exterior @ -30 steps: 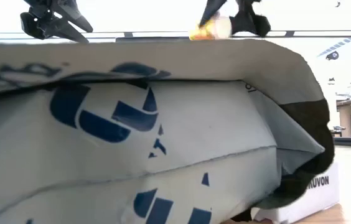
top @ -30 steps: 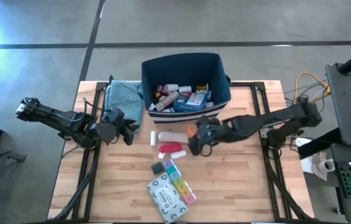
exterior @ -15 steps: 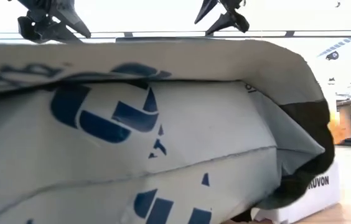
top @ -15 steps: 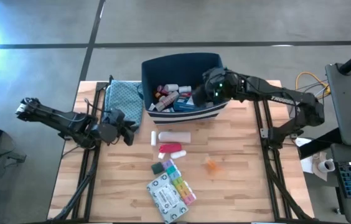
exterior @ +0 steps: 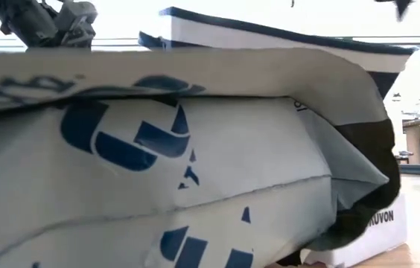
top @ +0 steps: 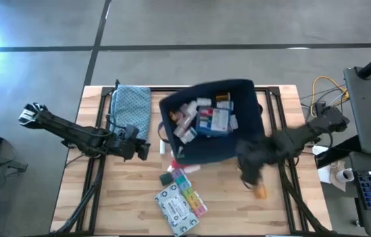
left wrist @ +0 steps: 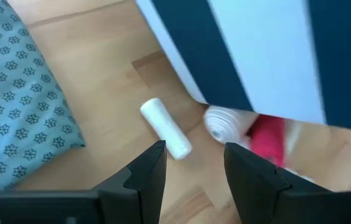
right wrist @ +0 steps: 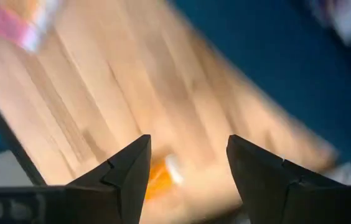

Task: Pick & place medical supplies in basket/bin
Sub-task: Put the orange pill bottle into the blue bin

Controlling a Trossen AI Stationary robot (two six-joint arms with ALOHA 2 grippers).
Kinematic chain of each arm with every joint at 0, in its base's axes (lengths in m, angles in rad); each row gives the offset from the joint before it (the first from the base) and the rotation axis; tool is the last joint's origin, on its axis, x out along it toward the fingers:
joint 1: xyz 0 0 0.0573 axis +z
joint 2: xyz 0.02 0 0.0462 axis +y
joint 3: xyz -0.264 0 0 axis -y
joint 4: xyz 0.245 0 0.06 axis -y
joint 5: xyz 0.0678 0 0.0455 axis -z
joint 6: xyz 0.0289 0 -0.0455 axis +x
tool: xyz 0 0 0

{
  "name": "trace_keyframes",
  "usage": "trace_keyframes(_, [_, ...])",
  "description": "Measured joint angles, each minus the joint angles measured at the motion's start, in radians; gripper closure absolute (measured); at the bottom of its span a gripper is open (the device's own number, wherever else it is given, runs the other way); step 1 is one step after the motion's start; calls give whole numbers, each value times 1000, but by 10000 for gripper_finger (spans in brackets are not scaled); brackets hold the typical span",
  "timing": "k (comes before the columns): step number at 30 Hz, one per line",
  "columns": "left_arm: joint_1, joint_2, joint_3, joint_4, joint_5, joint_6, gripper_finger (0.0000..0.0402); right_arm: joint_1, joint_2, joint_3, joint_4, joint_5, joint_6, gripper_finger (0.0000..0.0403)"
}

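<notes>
The high view looks straight down on the whole table [top: 133,197]. The low view sits at table height, nearly blocked by a white packet [exterior: 158,164] close against it. Each wrist view looks past its fingers at the tabletop; all views share the bin [top: 212,125].

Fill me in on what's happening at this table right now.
Two robot arms are sorting medical supplies into a navy-blue fabric bin. The bin sits skewed mid-table, already holding many bottles and packets. The right gripper hangs open above an orange pill bottle lying on the wood near the table's right edge. The left gripper waits open beside the bin, facing a small white tube. A pill organiser and a grey-white packet lie outside the bin.
</notes>
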Motion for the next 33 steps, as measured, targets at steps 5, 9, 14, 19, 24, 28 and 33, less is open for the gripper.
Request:
trace_keyframes(5, [1, 12, 2, 1, -1, 15, 258, 165, 3, -17, -3, 95, 426, 202])
trace_keyframes(9, [2, 6, 29, 2, -3, 71, 258, 170, 4, 58, -17, 265, 457, 202])
trace_keyframes(14, [2, 6, 72, 2, -5, 131, 258, 174, 5, 13, -82, 164, 411, 202])
trace_keyframes(19, [2, 6, 82, 0, -5, 138, 258, 183, 0, -76, -95, -93, 524, 202])
trace_keyframes(24, [2, 6, 61, 0, -5, 144, 258, 224, -7, -201, 54, -361, 654, 202])
trace_keyframes(28, [2, 6, 46, -2, -6, 149, 258, 266, -6, -273, 294, -350, 802, 189])
trace_keyframes(33, [2, 6, 45, -2, -6, 151, 259, 331, -5, -366, 363, -336, 994, 135])
